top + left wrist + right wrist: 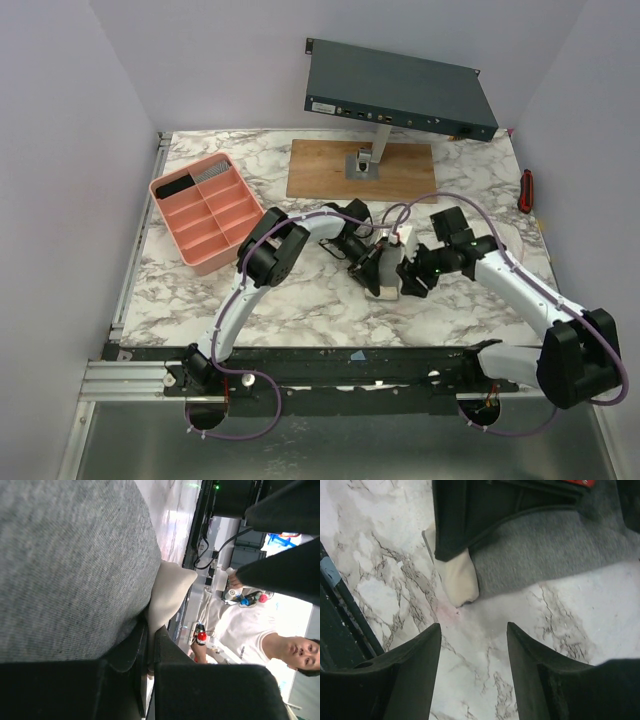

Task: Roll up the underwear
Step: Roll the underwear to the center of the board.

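Note:
The underwear (386, 272) is a small grey bundle with a cream waistband, lying mid-table between both arms. In the left wrist view the grey cloth (75, 565) fills the left side, and the cream band (167, 592) runs into my left gripper (150, 630), which is shut on it. In the right wrist view the grey cloth (545, 550) and the cream end (460, 582) lie on the marble, with the left gripper's black finger (455, 525) on top. My right gripper (474, 630) is open and empty, just short of the bundle. In the top view the left gripper (370, 262) and the right gripper (410, 280) flank it.
A pink divided tray (205, 210) stands at the left. A wooden board (320, 170) with a stand holding a tilted dark panel (400, 90) is at the back. A red tool (526, 190) lies at the right edge. A person (280, 635) shows beyond the table.

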`<state>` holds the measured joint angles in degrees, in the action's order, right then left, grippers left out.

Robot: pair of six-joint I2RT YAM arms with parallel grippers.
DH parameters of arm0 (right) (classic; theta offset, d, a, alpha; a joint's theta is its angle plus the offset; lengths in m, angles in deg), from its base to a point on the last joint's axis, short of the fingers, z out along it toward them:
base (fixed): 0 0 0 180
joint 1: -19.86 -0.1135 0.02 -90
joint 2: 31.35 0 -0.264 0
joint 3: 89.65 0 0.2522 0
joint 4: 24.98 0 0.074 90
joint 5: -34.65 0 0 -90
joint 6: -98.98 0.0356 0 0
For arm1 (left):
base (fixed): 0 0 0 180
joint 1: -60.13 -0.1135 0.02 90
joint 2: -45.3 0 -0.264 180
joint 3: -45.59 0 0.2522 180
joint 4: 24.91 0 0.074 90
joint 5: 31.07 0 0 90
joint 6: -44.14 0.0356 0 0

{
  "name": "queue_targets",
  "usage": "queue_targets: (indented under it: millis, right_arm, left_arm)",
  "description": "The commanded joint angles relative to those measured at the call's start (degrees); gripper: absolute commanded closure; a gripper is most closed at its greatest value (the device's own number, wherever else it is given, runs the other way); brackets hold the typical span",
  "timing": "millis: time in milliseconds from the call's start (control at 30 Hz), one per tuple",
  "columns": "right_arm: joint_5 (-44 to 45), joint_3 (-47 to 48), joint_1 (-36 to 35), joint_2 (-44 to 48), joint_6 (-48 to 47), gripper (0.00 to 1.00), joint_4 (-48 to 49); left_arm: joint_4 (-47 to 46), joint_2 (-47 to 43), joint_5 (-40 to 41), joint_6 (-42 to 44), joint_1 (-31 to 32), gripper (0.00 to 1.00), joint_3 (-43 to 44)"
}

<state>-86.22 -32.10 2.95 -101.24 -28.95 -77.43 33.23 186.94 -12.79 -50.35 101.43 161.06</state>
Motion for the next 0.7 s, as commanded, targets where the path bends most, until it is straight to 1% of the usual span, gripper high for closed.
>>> queue_targets:
  millis: [0,133,300,467,667]
  right_arm:
    - [8.31,-1.33,-6.94,-0.09,2.60,0.40,6.09]
    - [12.77,-1.18,-13.02,-2.65,2.77,0.37,8.10]
    - [16.71,-1.27,-17.46,-5.41,1.83,0.34,10.52]
    - [18.88,-1.59,-19.49,-8.55,0.69,0.35,11.99]
    - [19.44,-3.69,-21.14,-10.98,1.01,0.40,14.20]
  left_arm:
    - [0.93,2.47,0.20,-0.60,-0.26,1.00,1.54]
    - [1.06,2.80,0.05,-0.87,-0.43,1.00,1.69]
    - [1.56,3.33,-0.17,-0.52,-0.59,1.00,1.99]
    - [1.98,3.56,-0.26,-0.22,-0.68,1.00,2.09]
    - [2.37,3.33,-0.43,0.03,-0.76,1.00,2.21]
